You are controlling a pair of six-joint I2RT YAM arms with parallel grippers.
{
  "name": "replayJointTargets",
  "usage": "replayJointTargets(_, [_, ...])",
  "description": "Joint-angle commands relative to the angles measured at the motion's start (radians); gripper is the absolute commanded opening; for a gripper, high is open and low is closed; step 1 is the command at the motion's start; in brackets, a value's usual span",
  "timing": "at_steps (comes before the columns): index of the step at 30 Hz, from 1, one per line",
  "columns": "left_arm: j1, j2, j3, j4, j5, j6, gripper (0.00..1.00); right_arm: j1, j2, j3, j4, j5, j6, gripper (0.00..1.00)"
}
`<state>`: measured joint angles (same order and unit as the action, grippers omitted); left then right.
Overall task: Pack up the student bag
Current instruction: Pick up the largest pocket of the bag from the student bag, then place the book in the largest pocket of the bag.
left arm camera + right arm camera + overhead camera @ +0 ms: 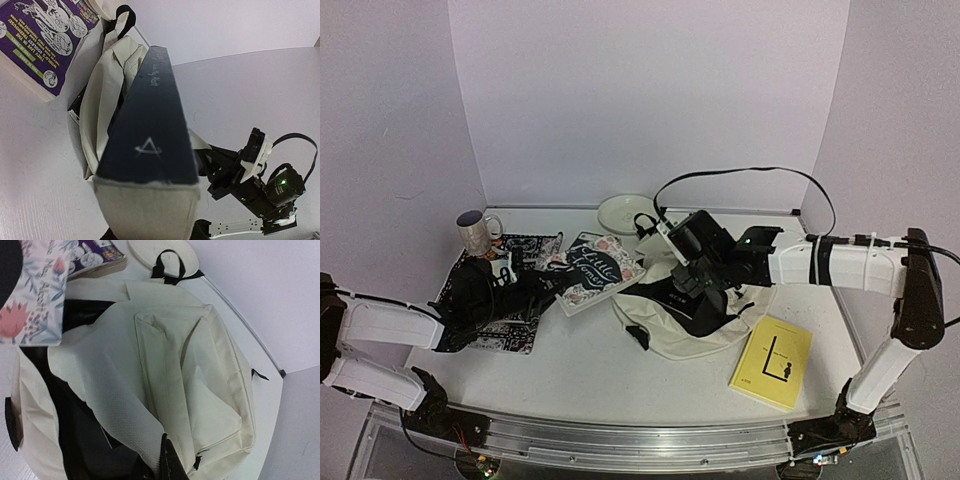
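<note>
Student bag point(665, 332): centre of the top view, slumped flat on the table point(620, 385), cream fabric, mouth open with dark lining showing.
Right gripper point(692, 284): low over the bag's upper edge, fingers pressed together at the rim of the opening; cannot tell whether fabric is caught.
Left gripper point(542, 283): left of centre, pinching the floral book point(601, 270), tilted just beside the bag.
Yellow book point(772, 362): lower right, flat, near the bag.
Mug point(473, 233): upper left.
Plate point(623, 213): upper centre.
Placemat point(525, 247): beneath the left arm.
</note>
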<state>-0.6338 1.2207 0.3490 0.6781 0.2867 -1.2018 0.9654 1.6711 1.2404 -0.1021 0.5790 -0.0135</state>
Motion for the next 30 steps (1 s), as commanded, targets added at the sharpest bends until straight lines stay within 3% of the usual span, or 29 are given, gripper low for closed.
replayJointTargets(1, [0.002,-0.070,-0.004,0.047,0.002,0.002,0.00,-0.006,-0.086,0.109,0.019,0.098,0.080,0.00])
replayJointTargets(11, [-0.076,0.028,0.080,0.046,0.024,-0.019,0.00,-0.005,-0.083,0.167,0.061,0.035,0.092,0.00])
replayJointTargets(30, [-0.203,0.465,0.469,0.088,-0.102,-0.093,0.00,-0.005,-0.102,0.145,0.169,-0.186,0.118,0.00])
